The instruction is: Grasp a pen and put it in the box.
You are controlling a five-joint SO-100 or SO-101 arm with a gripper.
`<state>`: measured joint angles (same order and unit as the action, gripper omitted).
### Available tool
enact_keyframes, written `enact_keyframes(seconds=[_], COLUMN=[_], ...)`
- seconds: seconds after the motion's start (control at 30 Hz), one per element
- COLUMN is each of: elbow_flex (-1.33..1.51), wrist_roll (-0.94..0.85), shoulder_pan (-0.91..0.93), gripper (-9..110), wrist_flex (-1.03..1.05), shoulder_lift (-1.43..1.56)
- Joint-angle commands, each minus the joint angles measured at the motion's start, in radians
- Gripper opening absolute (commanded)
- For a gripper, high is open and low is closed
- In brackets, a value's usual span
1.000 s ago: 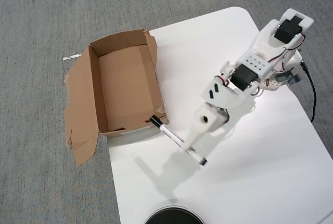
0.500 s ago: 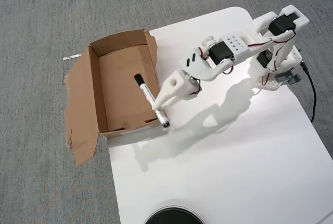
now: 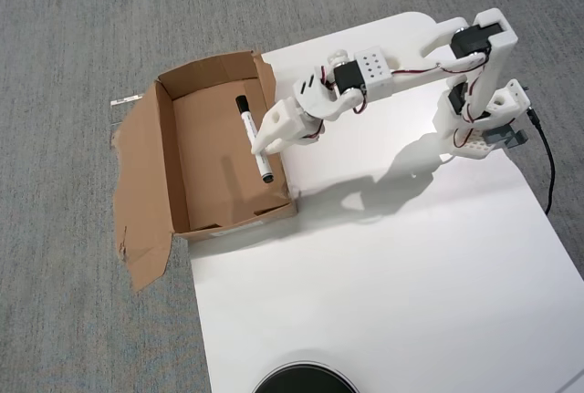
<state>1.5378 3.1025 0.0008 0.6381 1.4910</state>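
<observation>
Seen from overhead, the box (image 3: 219, 160) sits at centre left of the frame, partly on the table's (image 3: 392, 274) left edge and partly over the floor (image 3: 73, 28), one flap splayed out to its left. The arm (image 3: 401, 78) reaches in from its base at upper right, its gripper (image 3: 259, 148) above the box's right wall. The pen (image 3: 253, 138), in the gripper, hangs over the box interior.

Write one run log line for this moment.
tool: shut on pen | pen: held over box interior | release: not yet
</observation>
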Motion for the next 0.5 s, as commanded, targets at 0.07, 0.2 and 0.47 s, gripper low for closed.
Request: enact_keyframes(seconds=[0.07, 0.2, 0.47], elbow_flex=[-0.024, -0.024, -0.024], wrist_roll=[-0.013, -0.062, -0.183], shoulder_pan=[0.025, 0.027, 0.028], gripper=[1, 1, 5], wrist_flex=[-0.011, -0.011, -0.011], shoulder_lift=[-0.032, -0.035, -0.037])
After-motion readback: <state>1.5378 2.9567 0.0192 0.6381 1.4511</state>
